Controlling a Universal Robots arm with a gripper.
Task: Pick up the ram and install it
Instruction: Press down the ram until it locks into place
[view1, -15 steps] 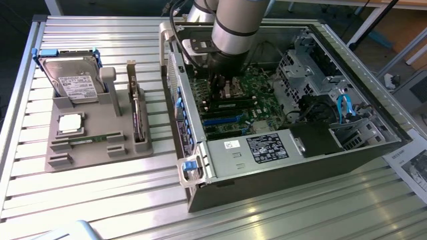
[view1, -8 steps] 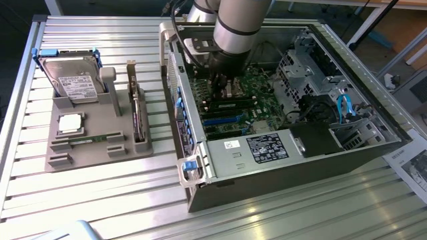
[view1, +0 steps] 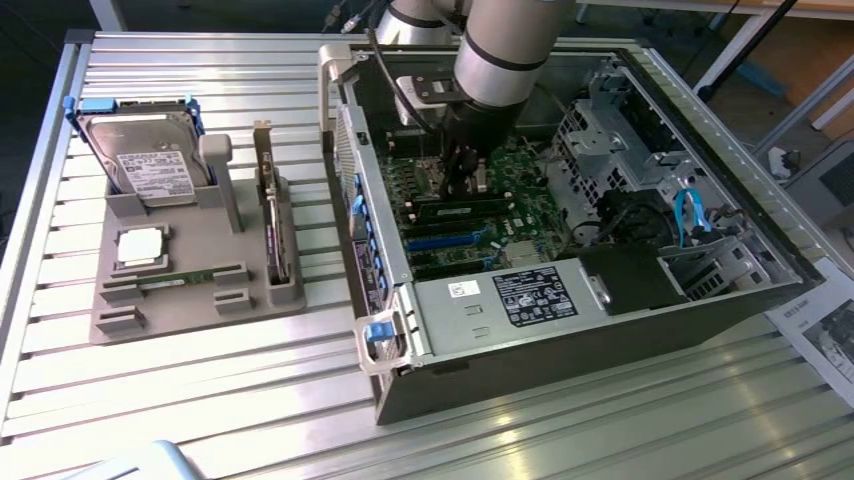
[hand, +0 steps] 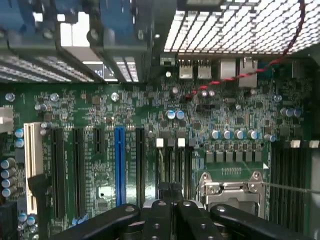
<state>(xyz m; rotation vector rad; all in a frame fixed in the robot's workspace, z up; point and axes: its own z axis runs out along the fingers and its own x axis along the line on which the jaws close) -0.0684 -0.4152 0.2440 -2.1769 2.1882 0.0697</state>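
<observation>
The claw (view1: 463, 185) is down inside the open PC case (view1: 561, 345), fingers pressed together just above the motherboard (view1: 514, 215). In the wrist view the closed fingers (hand: 172, 212) hang over the memory slots (hand: 172, 155) beside the CPU socket (hand: 232, 192); whether a thin board sits between them I cannot tell, since the black links hide the tips. A ram (view1: 180, 277) stick stands on its long edge between two slotted blocks of the grey holder (view1: 200, 300) out on the slatted table (view1: 160, 400), well apart from the claw. That holder also carries a hard drive (view1: 147, 160) standing tilted at its back, a silver chip (view1: 142, 247) in a square pocket, and a card (view1: 274, 220) upright on edge in the slot nearest the case. The arm (view1: 501, 50) blocks the board's middle.
</observation>
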